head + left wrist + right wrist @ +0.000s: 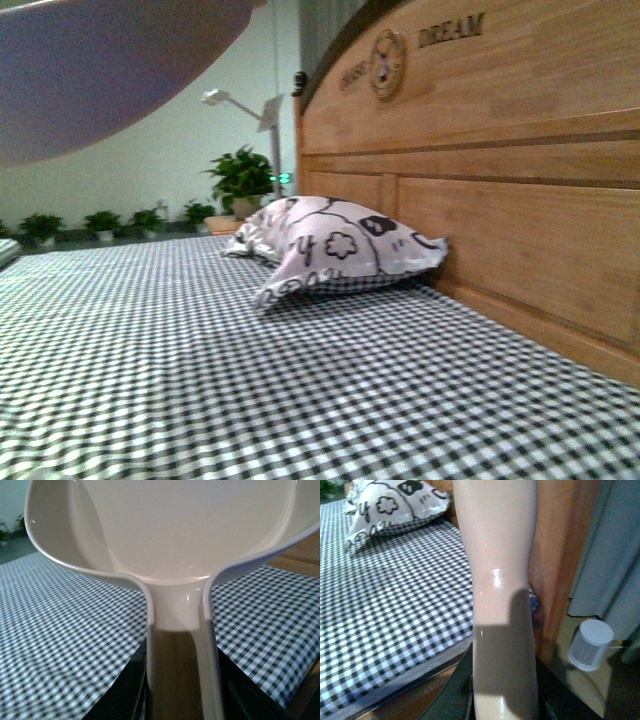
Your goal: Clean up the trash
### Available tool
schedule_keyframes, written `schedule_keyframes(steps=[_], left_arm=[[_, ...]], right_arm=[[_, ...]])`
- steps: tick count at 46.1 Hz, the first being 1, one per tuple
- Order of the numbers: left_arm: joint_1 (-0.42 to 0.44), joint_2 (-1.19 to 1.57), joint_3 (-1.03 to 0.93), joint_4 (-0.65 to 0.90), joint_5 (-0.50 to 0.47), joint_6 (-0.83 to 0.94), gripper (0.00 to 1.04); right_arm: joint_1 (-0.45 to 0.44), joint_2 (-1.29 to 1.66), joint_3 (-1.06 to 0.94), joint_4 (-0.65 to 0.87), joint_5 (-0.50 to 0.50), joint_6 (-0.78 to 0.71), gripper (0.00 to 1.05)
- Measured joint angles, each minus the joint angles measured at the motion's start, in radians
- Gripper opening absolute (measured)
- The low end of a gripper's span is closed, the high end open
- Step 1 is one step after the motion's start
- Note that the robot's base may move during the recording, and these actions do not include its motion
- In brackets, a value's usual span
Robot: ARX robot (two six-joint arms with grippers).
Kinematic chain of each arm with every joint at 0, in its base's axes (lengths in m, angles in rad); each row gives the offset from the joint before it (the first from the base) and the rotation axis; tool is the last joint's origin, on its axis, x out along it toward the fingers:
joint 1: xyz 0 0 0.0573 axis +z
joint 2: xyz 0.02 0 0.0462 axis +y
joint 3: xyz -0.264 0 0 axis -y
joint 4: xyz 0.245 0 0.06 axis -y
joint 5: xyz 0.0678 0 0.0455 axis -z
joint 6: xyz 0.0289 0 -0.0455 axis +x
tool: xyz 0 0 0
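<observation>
The trash just shows at the bottom left edge of the front view. My left gripper (182, 700) is shut on the handle of a cream dustpan (165, 530), whose empty pan fills the left wrist view above the checked bedsheet (60, 640). In the front view the dustpan's underside (100, 70) hangs at the top left. My right gripper (505, 700) is shut on the cream brush handle (497, 570), held near the bed's edge; the bristles are not visible.
A white pillow with black cartoon print (335, 245) lies against the wooden headboard (500, 180), also seen as the pillow (390, 502) in the right wrist view. A white cylindrical device (590, 645) stands on a surface beside the bed. Potted plants (240, 180) line the far wall.
</observation>
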Motion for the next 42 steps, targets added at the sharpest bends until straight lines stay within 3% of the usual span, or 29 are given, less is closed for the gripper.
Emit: schedule_keyframes(steps=[38,42], left_arm=[[0.000,-0.003,0.000,0.000,-0.001,-0.002,0.28],[0.001,0.013,0.035,-0.098,-0.024,-0.028,0.28]], right_arm=[[0.002,0.000,-0.001,0.000,-0.002,-0.001,0.19],[0.001,0.000,-0.001,0.000,0.000,0.000,0.19]])
